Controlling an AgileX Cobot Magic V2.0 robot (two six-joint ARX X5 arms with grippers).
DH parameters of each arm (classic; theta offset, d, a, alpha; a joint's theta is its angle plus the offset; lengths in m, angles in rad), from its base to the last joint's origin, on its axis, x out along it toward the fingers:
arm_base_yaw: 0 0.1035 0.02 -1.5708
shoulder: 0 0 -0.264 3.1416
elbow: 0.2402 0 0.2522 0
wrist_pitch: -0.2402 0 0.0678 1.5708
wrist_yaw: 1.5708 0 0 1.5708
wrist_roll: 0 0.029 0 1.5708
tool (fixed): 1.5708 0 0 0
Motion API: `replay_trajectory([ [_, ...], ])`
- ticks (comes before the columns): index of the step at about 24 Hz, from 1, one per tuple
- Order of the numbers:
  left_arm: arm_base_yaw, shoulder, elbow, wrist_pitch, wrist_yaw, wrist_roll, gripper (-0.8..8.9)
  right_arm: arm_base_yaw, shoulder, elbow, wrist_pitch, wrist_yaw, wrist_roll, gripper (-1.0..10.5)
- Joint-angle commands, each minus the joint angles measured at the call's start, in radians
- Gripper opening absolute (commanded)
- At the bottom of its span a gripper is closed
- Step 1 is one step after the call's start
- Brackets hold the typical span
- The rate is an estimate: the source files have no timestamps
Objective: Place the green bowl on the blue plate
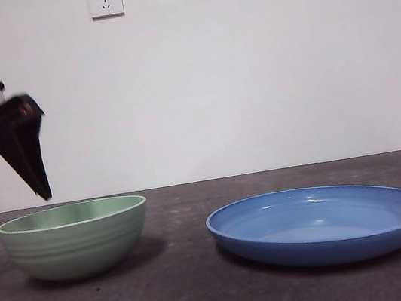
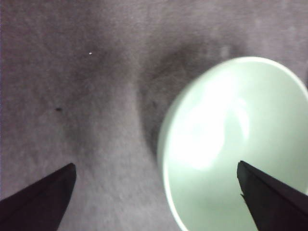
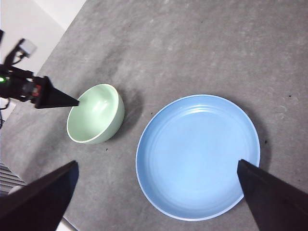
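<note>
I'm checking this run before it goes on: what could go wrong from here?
1. The left gripper hangs open over the green bowl's near rim, off centre; a pinch on that glossy wall might slip or tip the bowl.
2. The blue plate is shallow with a sloping rim; a bowl set down off centre could sit tilted.

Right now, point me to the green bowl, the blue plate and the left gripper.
green bowl (image 1: 78,246), front view, ridged outer wall.
blue plate (image 3: 197,154), right wrist view, bare inner floor.
left gripper (image 1: 26,159), front view, jaws above the bowl's rim.
</note>
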Motion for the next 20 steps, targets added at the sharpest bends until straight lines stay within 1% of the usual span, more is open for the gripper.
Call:
replay_trajectory([
  [1, -0.003, 0.053, 0.022, 0.022, -0.003, 0.007, 5.49, 0.004, 0.005, 0.016, 0.005, -0.004, -0.007, 5.8],
  [3, -0.003, 0.077, 0.022, 0.033, -0.003, 0.007, 5.33, 0.004, 0.005, 0.016, 0.005, -0.003, -0.007, 5.8],
  [8, -0.003, 0.11, 0.022, 0.061, -0.003, 0.007, 4.36, 0.004, 0.005, 0.016, 0.005, -0.003, -0.007, 5.8],
  [11, -0.003, 0.11, 0.022, 0.059, -0.002, 0.006, 2.19, 0.004, 0.005, 0.016, 0.006, -0.003, -0.007, 5.8],
  [12, -0.005, 0.11, 0.022, 0.059, -0.002, 0.005, 1.75, 0.004, 0.005, 0.016, 0.006, -0.003, -0.007, 5.8],
  [13, -0.006, 0.11, 0.022, 0.058, -0.002, 0.005, 1.45, 0.004, 0.005, 0.016, 0.006, -0.003, -0.007, 5.8],
  [15, -0.011, 0.11, 0.022, 0.059, -0.002, 0.005, 1.4, 0.004, 0.005, 0.016, 0.006, -0.003, -0.007, 5.8],
  [18, -0.02, 0.11, 0.022, 0.058, -0.002, 0.003, 0.38, 0.004, 0.005, 0.016, 0.006, -0.003, -0.007, 5.8],
  [20, -0.027, 0.11, 0.022, 0.058, -0.002, 0.0, 0.24, 0.004, 0.005, 0.016, 0.006, -0.004, -0.007, 5.8],
])
